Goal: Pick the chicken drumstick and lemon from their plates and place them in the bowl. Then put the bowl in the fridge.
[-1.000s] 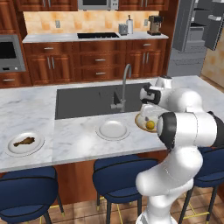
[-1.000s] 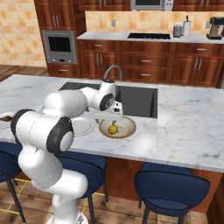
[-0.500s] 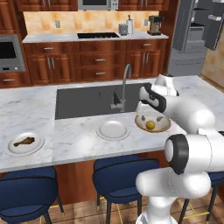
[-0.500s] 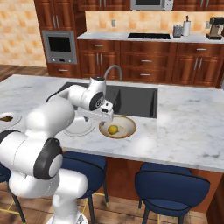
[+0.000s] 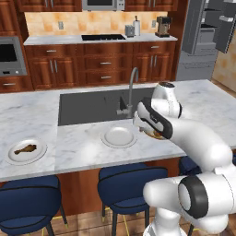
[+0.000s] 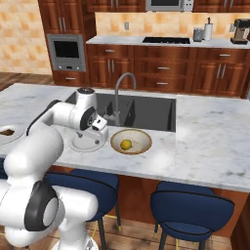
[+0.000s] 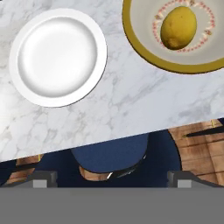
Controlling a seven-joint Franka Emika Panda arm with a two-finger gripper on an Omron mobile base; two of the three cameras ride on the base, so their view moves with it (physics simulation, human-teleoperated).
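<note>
The lemon (image 6: 126, 144) (image 7: 178, 27) lies in the tan bowl (image 6: 140, 138) (image 7: 146, 47) on the island counter. Left of the bowl sits an empty white plate (image 5: 119, 136) (image 7: 57, 57). The chicken drumstick (image 5: 25, 149) rests on a second plate (image 5: 38, 154) at the counter's far left. My gripper (image 6: 99, 128) (image 5: 139, 119) (image 7: 113, 179) hangs open over the counter's front edge, between the empty plate and the bowl, holding nothing. The arm hides most of the bowl in the left base view. The fridge (image 5: 206, 34) stands at the back right with its door open.
A sink (image 5: 92, 105) with a tall faucet (image 5: 131, 90) lies just behind the plate and bowl. Blue stools (image 5: 129, 182) (image 6: 188, 207) line the counter's front edge. Cabinets, an oven (image 6: 67, 50) and a stove run along the back wall.
The arm has swung from above the bowl leftward toward the empty plate. The lemon stays in the bowl and the jaws stay wide apart.
</note>
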